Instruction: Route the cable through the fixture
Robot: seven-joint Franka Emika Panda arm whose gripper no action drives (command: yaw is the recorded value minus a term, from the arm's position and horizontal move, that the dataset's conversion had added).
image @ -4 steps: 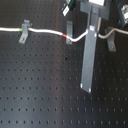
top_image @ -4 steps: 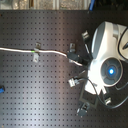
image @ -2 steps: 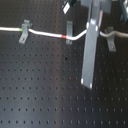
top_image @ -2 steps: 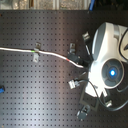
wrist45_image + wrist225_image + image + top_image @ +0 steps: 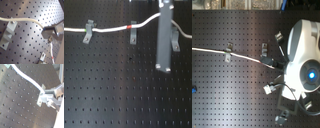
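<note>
The white cable [image 5: 109, 29] runs from the first exterior view's left through a grey clip fixture [image 5: 87, 34], where its green band sits. It passes over a second clip [image 5: 133, 36] at its red band [image 5: 131, 25], then climbs to the broad grey bar [image 5: 164, 40]. A third clip [image 5: 175, 41] stands just beyond the bar. In the second exterior view my gripper [image 5: 274, 65] holds the cable [image 5: 247, 56] beside a clip [image 5: 264, 49]. In both wrist views the cable [image 5: 25, 21] [image 5: 27, 78] runs on through the shut fingers [image 5: 50, 31] [image 5: 46, 97].
The black perforated board [image 5: 114, 95] lies beneath the white arm [image 5: 304, 55] and its cameras. A small blue object [image 5: 193, 90] lies at the second exterior view's left edge. A clip [image 5: 8, 32] lies under the cable in the first wrist view.
The grey bar and arm have moved rightward and upward in the first exterior view, rightward and downward in the second, pulling the cable's held part higher and further right. The cable stays in the leftmost clip and passes over the second.
</note>
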